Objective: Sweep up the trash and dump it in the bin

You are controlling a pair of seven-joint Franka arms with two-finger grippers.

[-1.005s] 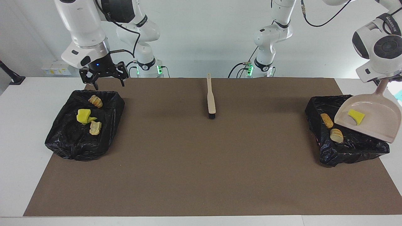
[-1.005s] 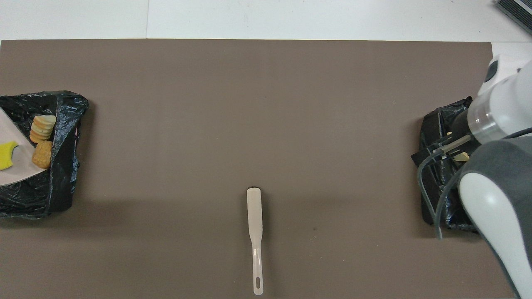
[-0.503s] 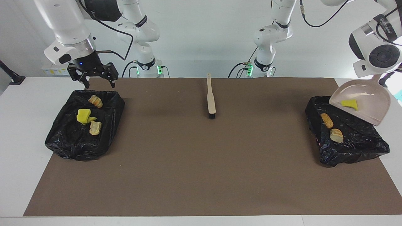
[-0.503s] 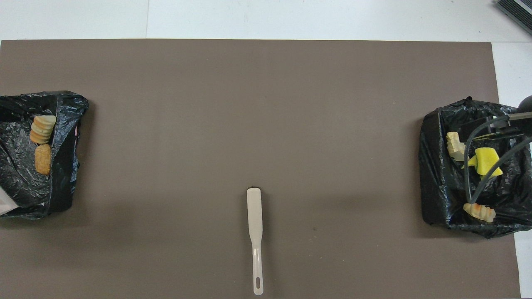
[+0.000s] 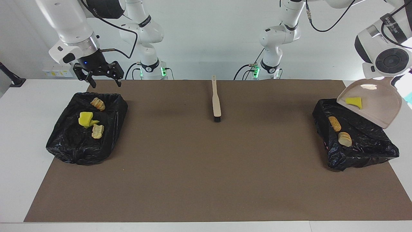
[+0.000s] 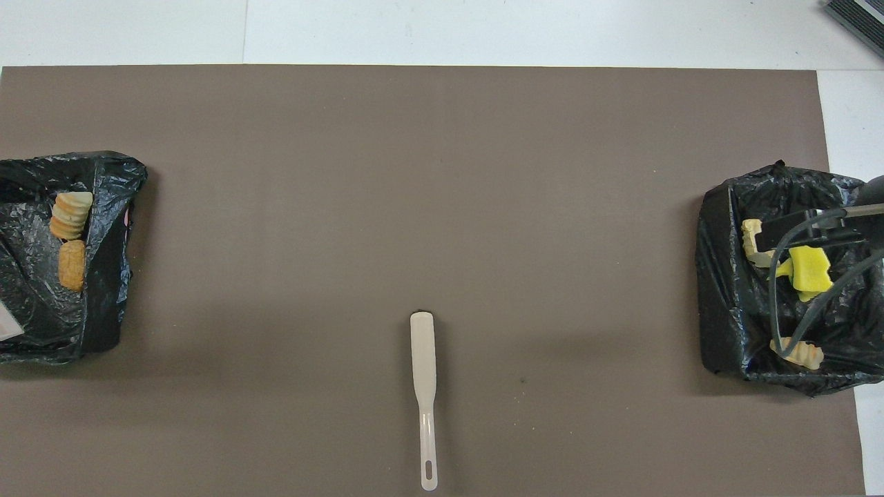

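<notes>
One yellow sponge scrap [image 5: 353,102] lies in the beige dustpan [image 5: 379,108], which we see tilted in the air over the black-lined bin [image 5: 363,148] at the left arm's end of the surface [image 5: 206,180]. We judge the scrap light and soft, likely to cling to the smooth plastic until the pan tips steeper. The pan itself looks stiff and light; its handle, up by the left claw [image 5: 391,81], is the place to hold it, and that claw seems pressed tight on it, though the handle is mostly hidden. Two bread-like lumps [image 5: 339,130] already lie in that bin.

Farther out, the brush [image 5: 216,100] lies alone mid-surface, its slim handle pointing toward the robots. At the right arm's end, a second lined bin [image 5: 83,141] holds a sponge scrap [image 5: 86,119] and two tan lumps [image 5: 97,117]. The right claw [image 5: 103,81] waits above that bin, fingers spread and empty.
</notes>
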